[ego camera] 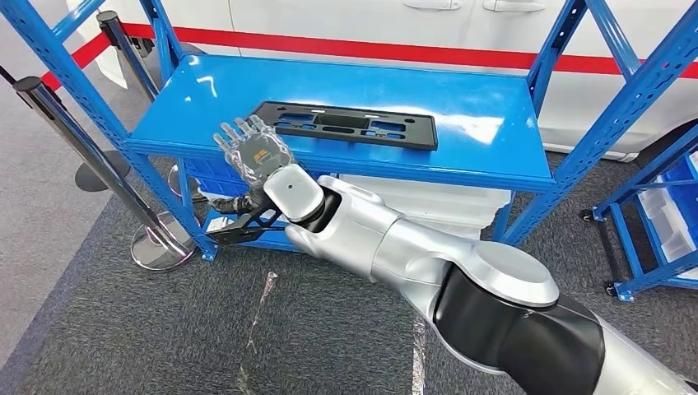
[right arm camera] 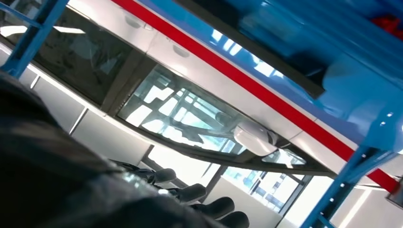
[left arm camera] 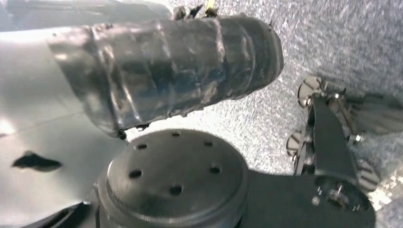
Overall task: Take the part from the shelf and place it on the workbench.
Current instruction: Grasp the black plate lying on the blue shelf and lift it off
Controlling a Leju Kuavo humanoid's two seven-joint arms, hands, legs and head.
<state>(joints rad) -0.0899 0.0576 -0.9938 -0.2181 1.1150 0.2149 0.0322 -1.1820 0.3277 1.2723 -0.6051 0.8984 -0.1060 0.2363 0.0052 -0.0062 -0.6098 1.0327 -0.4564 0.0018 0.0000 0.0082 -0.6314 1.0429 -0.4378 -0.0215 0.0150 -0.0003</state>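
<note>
One black part (ego camera: 348, 123) lies flat on the blue shelf (ego camera: 486, 140). The right robot hand (ego camera: 252, 149) hovers at the shelf's front edge, fingers spread, grasping nothing, apart from the part.

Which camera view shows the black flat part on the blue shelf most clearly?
The head view: the black part lies whole and flat on the blue shelf, just beyond the right hand. The right wrist view gives a blurred dark edge, perhaps the part. The left wrist view faces the floor.
</note>
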